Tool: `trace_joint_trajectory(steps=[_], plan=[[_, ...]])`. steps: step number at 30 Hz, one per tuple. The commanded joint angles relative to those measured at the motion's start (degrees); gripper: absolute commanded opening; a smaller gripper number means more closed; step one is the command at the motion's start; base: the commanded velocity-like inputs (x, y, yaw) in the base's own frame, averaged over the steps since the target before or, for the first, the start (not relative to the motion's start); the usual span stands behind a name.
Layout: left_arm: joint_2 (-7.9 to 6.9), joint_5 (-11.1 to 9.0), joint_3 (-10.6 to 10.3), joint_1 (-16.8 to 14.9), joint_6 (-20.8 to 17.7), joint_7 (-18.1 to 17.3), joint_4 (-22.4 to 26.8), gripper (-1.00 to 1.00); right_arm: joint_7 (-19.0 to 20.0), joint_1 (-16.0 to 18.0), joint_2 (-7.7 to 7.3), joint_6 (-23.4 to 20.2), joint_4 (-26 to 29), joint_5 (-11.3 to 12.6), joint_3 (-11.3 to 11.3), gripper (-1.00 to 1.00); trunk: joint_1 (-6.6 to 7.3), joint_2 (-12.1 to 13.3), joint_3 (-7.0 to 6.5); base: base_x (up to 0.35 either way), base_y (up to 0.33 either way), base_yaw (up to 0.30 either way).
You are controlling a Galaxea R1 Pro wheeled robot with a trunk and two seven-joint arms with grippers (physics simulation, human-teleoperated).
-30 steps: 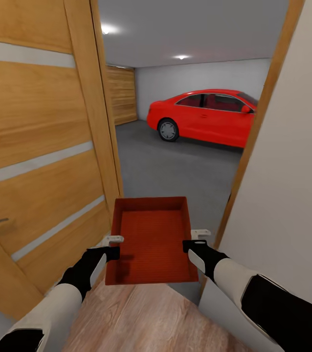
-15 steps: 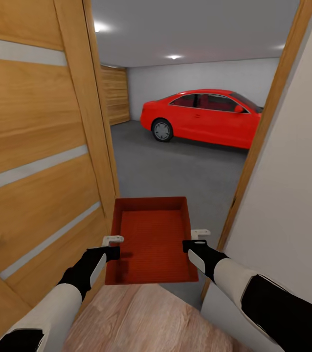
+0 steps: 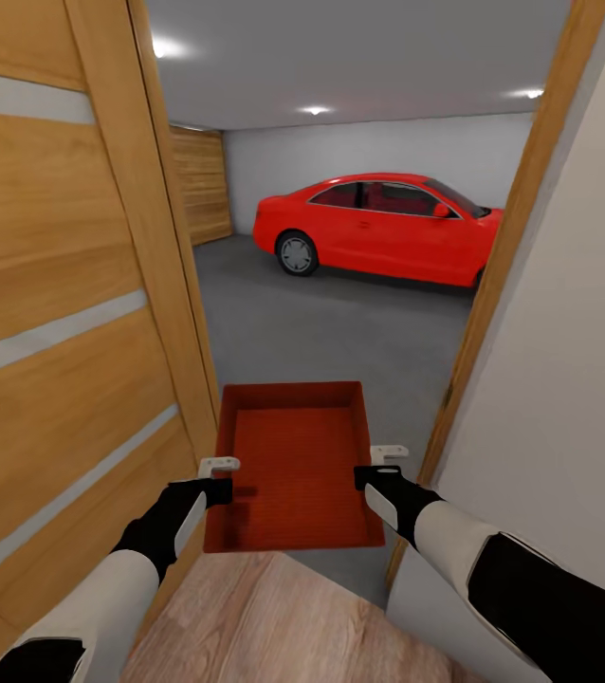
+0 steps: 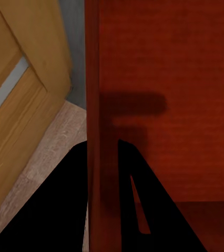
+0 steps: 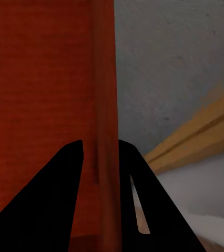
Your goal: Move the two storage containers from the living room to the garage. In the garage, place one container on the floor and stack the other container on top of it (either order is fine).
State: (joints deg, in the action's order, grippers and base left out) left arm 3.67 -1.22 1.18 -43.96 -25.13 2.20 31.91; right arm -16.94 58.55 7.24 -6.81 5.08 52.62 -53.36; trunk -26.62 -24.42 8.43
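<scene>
Container in transit at garage doorway.
Left gripper (image 3: 217, 479) and right gripper (image 3: 372, 467) clamp storage container (image 3: 293, 465) walls; next, clear the door (image 3: 65, 313).

No readable text, labels, brands, numbers or signs in any view. Orange-red ribbed open-topped plastic bin (image 3: 293, 465): plain walls, no markings. Light wooden door with frosted glass strips (image 3: 65, 323): no signage. Red car (image 3: 374, 226): plate and badge not legible.
</scene>
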Motion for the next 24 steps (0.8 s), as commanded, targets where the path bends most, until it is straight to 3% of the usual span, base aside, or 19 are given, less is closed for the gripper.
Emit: trace_joint_trajectory(steps=[1,6,18,24], plan=[[-0.06,-1.42,-0.48,0.02,-0.27,0.52,-0.08,-1.0,-0.2,0.07,-0.56,1.96,0.37,-0.31,-0.08,-1.0,-0.05,-0.12,0.12,0.104,0.093,-0.001],[-0.06,-1.42,-0.48,0.02,-0.27,0.52,-0.09,-1.0,-0.27,0.07,-0.56,1.92,0.37,-0.32,-0.08,-1.0,-0.05,-0.12,0.12,0.028,0.025,-0.104],[-0.1,-1.42,-0.48,0.02,-0.27,0.52,-0.02,-1.0,-0.29,0.07,-0.56,1.92,0.37,-0.32,-0.08,-1.0,-0.05,-0.12,0.12,0.001,0.002,-0.242],[0.01,-1.42,-0.55,0.02,-0.32,0.52,-0.33,-1.0,-0.23,0.07,-0.56,1.94,0.37,-0.32,-0.08,-1.0,-0.05,-0.12,0.12,0.0,0.23,-0.193]])
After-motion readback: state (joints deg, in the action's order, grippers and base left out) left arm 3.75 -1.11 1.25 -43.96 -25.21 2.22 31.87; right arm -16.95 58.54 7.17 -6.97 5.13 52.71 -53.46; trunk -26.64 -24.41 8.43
